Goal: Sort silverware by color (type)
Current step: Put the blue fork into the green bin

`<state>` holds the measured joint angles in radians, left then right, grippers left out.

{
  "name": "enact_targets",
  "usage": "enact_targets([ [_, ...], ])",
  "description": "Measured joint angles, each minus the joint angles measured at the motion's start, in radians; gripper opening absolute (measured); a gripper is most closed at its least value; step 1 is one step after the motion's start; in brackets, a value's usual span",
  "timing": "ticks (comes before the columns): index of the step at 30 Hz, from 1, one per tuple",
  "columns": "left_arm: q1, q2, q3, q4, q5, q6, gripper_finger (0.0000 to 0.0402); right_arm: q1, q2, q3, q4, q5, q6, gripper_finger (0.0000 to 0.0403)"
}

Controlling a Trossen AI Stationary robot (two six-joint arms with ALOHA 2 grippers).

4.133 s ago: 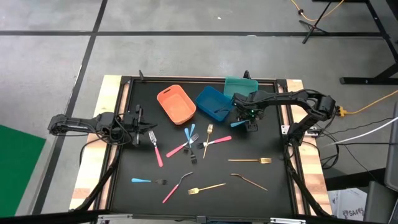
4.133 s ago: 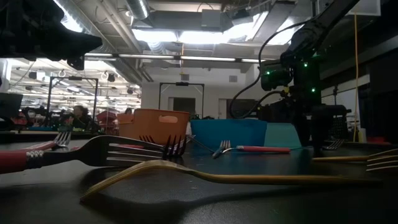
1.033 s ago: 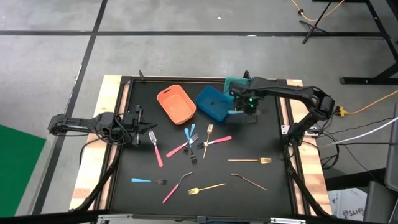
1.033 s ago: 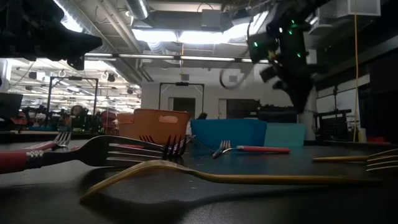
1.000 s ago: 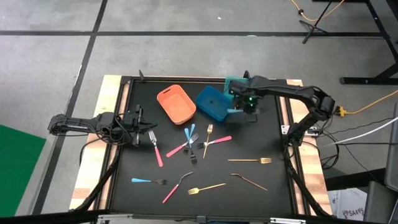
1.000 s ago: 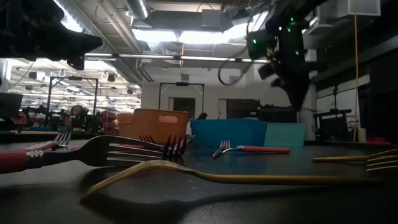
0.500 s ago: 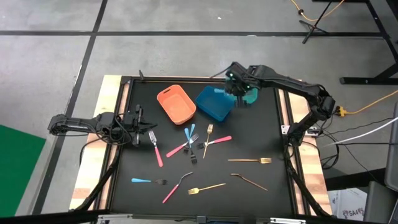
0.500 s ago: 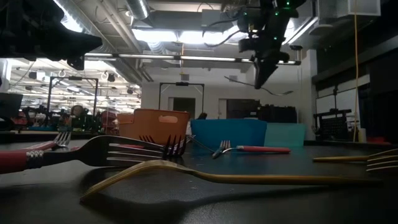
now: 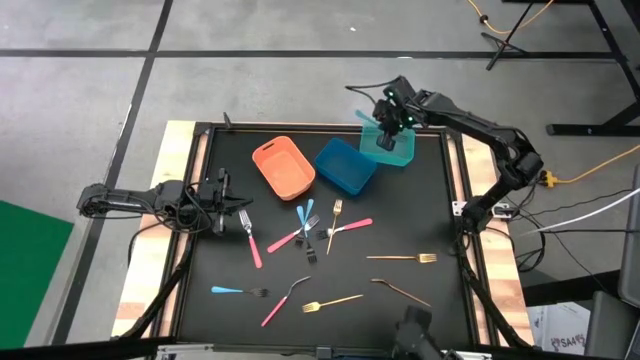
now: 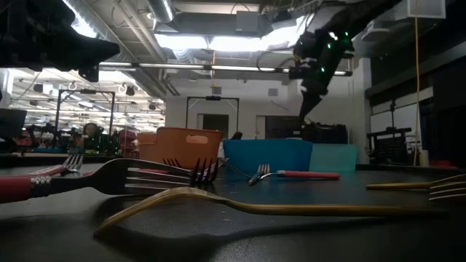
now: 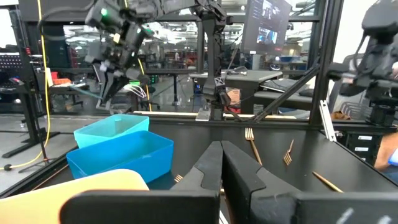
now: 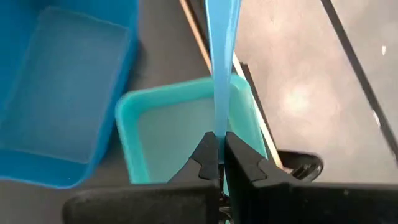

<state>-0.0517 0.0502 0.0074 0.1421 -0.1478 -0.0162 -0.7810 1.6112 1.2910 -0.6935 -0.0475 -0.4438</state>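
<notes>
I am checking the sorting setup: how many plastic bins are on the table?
3. The orange bin is leftmost, the blue bin is in the middle, and the teal bin is rightmost, below the right claw, which holds a light-blue utensil. None appears hidden.

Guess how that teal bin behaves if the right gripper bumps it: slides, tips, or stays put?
Probably slides. The teal bin looks like thin plastic and the right wrist view shows it empty, so likely light. Tipping seems unlikely: it is low and wide with a flat base. The right gripper is shut on a blue-handled utensil above it, so contact would come from the top.
</notes>
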Motion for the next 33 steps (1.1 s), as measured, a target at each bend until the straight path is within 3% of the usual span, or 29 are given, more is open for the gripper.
enact_targets([
  [15, 0.0, 0.0, 0.0, 0.0, 0.0, 0.0, 0.0, -0.086, 0.0, -0.332, 0.399, -0.025, 0.025, 0.0001],
  [33, 0.0, 0.0, 0.0, 0.0, 0.0, 0.0, 0.0, -0.084, 0.0, -0.442, 0.514, -0.025, 0.021, 0.0001],
])
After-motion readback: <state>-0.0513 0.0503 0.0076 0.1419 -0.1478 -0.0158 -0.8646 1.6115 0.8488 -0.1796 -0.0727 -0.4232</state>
